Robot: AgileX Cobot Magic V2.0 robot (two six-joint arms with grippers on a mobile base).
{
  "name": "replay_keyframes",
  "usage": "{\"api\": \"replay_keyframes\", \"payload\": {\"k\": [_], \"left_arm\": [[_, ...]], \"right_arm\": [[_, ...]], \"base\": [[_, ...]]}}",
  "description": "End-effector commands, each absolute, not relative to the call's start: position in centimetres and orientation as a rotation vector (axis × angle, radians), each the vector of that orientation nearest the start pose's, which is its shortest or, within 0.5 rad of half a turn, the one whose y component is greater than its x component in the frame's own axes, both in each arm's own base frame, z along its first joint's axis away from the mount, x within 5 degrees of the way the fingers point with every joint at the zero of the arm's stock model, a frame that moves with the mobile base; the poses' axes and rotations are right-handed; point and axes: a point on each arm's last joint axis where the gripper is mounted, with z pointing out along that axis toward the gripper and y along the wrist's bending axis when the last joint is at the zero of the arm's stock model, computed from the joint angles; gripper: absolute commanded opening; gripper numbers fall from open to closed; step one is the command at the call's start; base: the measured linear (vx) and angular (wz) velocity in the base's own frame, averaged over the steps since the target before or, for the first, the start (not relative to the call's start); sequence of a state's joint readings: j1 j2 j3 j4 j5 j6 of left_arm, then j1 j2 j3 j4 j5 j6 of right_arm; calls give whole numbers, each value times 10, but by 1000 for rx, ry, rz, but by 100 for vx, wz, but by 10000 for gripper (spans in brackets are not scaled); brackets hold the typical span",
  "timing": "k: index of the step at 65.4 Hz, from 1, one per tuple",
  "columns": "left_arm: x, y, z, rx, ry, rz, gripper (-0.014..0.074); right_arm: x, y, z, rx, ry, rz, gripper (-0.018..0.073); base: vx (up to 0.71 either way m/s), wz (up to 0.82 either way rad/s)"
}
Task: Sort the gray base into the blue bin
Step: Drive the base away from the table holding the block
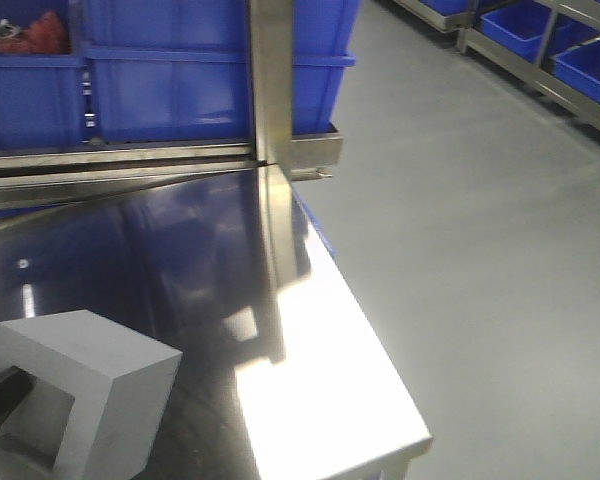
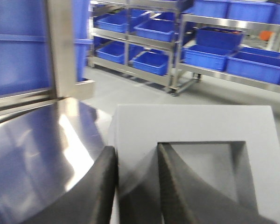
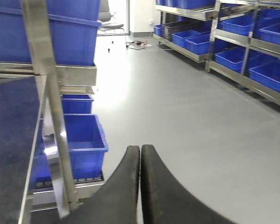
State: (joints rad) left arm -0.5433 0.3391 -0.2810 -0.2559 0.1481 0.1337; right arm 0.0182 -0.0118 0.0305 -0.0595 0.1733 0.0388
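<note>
The gray base is being held
Its wall is pinched by the left claw; a carry to the blue bin is needed.

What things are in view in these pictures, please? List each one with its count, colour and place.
steel table: one, shiny silver, lower left of the front view.
gray base: one, matte gray, held in the left claw above the steel table.
floor: one, pale gray, right of the table.
blue bins: several, royal blue, behind the table and on the racks.
steel racks: at least two, silver, across the floor.
left claw: one, black, shut on a wall of the gray base.
right claw: one, black, shut, empty, above the floor.
</note>
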Motion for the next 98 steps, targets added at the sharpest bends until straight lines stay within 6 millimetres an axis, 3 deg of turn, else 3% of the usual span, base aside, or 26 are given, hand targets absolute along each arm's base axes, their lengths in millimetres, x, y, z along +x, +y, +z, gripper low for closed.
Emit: {"api": "replay_keyframes", "payload": {"k": [1, 40, 98], "left_arm": [[74, -46, 292, 321, 1541, -557, -6], [74, -46, 292, 321, 1541, -557, -6], [74, -46, 292, 321, 1541, -557, -6]], "right_arm": [[56, 0, 190, -31, 1603, -19, -9], [56, 0, 190, -31, 1603, -19, -9], [56, 0, 190, -31, 1603, -19, -9]], "base": [[-8, -35], [-10, -45], [-7, -69]]}}
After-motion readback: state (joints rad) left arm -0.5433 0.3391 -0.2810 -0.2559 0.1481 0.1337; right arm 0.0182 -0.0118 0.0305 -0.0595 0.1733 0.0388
